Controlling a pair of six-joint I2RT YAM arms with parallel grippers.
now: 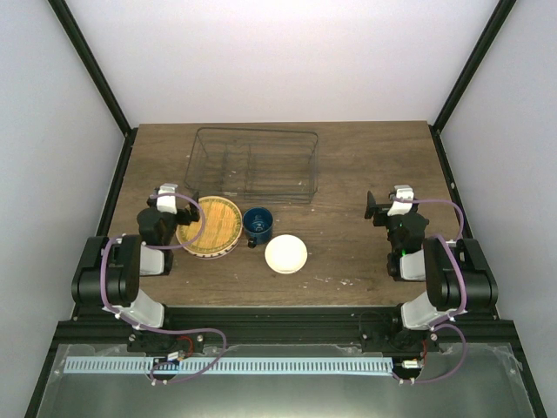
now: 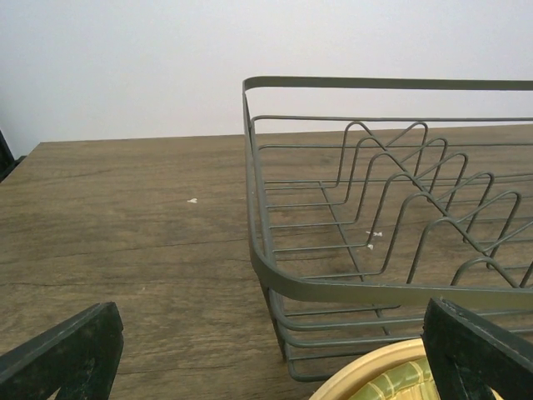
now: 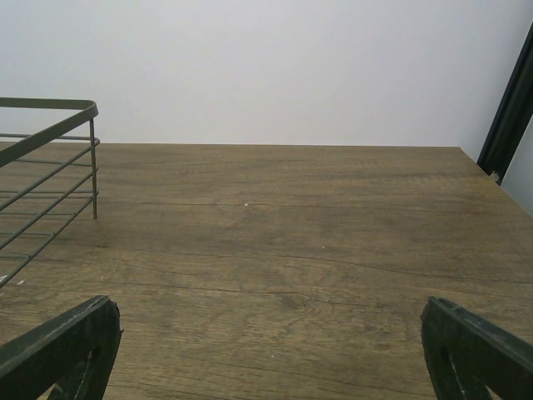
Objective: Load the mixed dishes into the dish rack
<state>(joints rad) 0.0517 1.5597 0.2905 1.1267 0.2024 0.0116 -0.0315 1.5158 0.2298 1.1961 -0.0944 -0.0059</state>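
Watching from above, I saw my left gripper (image 1: pixel 178 198), wide open and empty (like the right gripper (image 1: pixel 387 202), well apart), at the left edge of the yellow-orange grid-patterned plate (image 1: pixel 213 226), dish rack (image 1: pixel 254 130) beyond.

Right gripper (image 3: pixel 266 333) spread wide above the wooden table (image 3: pixel 283 242); dish rack (image 3: pixel 58 103) corner at left, near the far edge
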